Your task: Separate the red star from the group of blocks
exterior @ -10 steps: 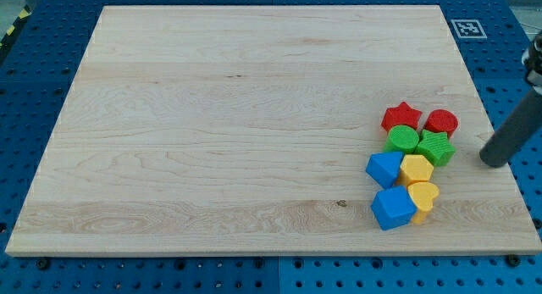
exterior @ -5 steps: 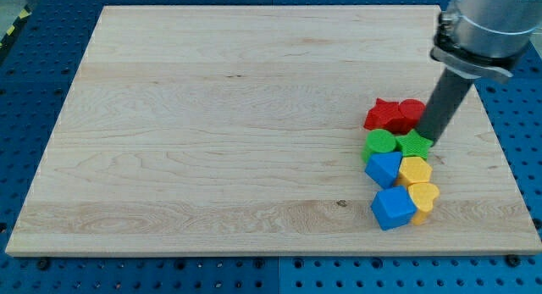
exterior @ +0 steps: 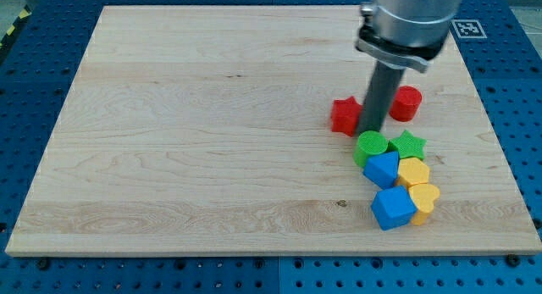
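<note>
The red star (exterior: 345, 115) lies on the wooden board (exterior: 212, 116), right of centre, partly hidden by my rod. My tip (exterior: 370, 130) rests just right of the star, touching it, between it and the red round block (exterior: 406, 102). Just below the tip sit the green round block (exterior: 370, 147) and the green star (exterior: 408, 145). Below those are a blue block (exterior: 383, 169), a yellow block (exterior: 414, 171), a yellow heart (exterior: 423, 196) and a second blue block (exterior: 392, 208), all packed close together.
The board's right edge (exterior: 495, 133) runs close to the cluster. A blue pegboard surface (exterior: 34, 99) surrounds the board. A black and white marker tag (exterior: 468, 28) sits beyond the board's top right corner.
My tip has swept left from the board's right side through the two red blocks. The red star has slid left away from the red round block, and the green blocks have shifted slightly left.
</note>
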